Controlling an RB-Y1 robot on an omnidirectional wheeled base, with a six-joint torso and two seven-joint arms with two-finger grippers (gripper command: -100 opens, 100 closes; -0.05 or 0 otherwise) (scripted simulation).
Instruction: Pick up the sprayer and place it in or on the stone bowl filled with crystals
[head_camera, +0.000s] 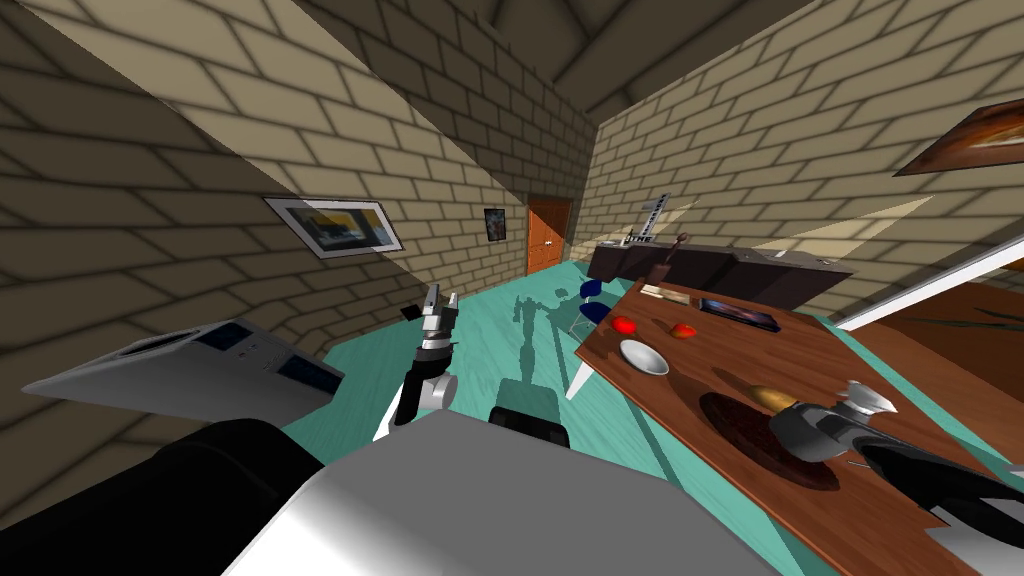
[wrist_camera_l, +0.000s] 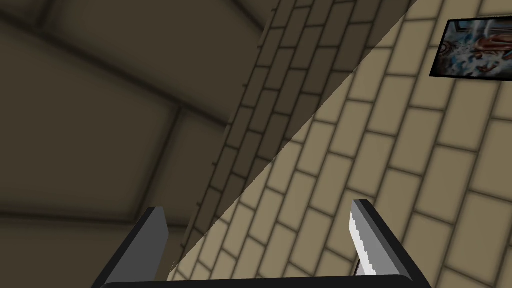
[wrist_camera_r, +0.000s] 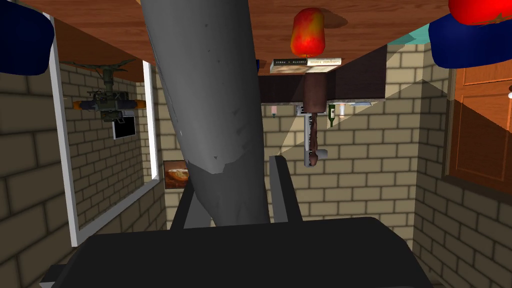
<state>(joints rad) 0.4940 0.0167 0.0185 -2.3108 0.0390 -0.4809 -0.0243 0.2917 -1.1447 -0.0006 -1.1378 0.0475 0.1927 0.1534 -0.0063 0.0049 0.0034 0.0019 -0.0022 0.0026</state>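
Right tool (wrist_camera_r: 232, 187) clenching grey sprayer (head_camera: 815, 428), fingers pressing its sides. Sprayer hanging over dark bowl (head_camera: 735, 420) on wooden bench (head_camera: 800, 345); contact with bowl impossible to judge. Left tool (head_camera: 440, 298) hovering over green floor (head_camera: 480, 340), fingers spread, gripping nothing.
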